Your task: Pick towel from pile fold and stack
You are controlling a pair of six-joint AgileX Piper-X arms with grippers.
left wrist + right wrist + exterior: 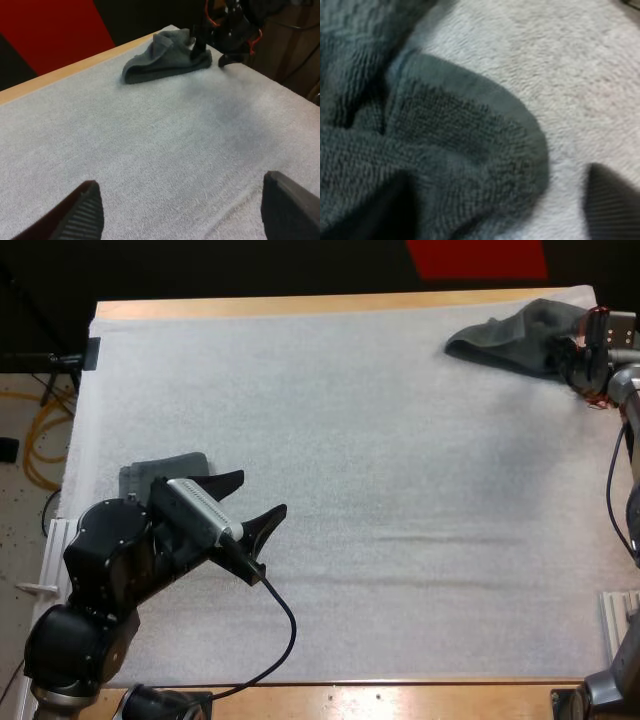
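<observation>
A crumpled dark grey-green towel lies at the mat's far right corner. My right gripper is down at its right edge. Close up, a rounded towel fold lies between its spread fingers. One fingertip rests on bare mat, clear of the cloth, so the gripper is open. My left gripper hovers open over the near left of the mat, with both fingertips wide apart and nothing between them. A folded towel lies flat just behind the left arm. From the left wrist, the crumpled towel is far off with the right gripper at it.
The white mat spreads wide between the two arms. The wooden table edge runs along the far side, close behind the crumpled towel.
</observation>
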